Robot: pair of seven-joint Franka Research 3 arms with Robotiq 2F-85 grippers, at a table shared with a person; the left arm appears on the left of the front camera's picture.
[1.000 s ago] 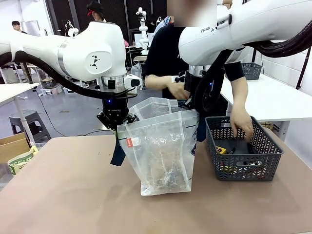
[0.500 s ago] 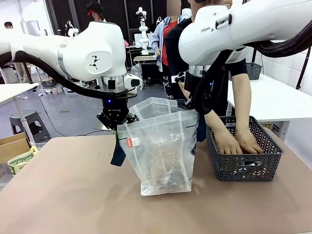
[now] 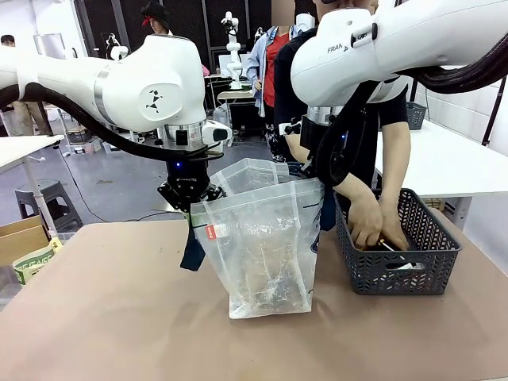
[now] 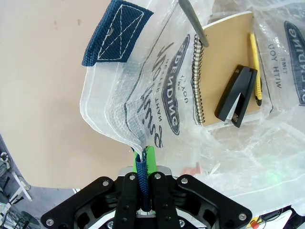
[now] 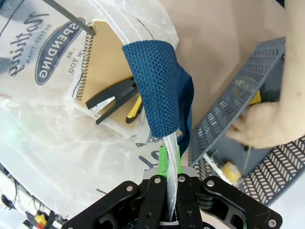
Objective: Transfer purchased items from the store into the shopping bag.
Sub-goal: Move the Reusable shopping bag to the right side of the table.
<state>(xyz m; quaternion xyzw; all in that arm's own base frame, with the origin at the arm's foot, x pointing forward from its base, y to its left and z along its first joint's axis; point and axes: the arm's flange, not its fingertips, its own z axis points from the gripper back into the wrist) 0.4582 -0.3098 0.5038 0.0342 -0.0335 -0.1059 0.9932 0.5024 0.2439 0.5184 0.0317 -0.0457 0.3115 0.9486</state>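
Observation:
The shopping bag (image 3: 262, 246) stands open at mid table, clear plastic with navy straps (image 4: 114, 33) and a small red tag. My left gripper (image 3: 190, 202) (image 4: 145, 160) is shut on the bag's left rim and strap. My right gripper (image 3: 316, 178) (image 5: 169, 162) is shut on the right rim below its navy strap (image 5: 162, 90). Inside the bag lie a spiral notebook (image 4: 224, 71), a black stapler (image 4: 236, 93) and a yellow pen-like item (image 4: 256, 67). The store (image 3: 397, 274), a dark grey mesh basket, sits right of the bag. Both of the person's hands (image 3: 373, 226) are inside it.
The person stands at the far side, behind my right arm. A cardboard box and tape roll (image 3: 32, 262) sit off the table's left edge. Bare brown tabletop (image 3: 119, 317) spreads in front of and left of the bag. Small items lie in the basket (image 5: 248, 109).
The person's hands have shifted inside the basket, from pressed low on the contents to slightly raised and closed together. Both arms and the bag have stayed still.

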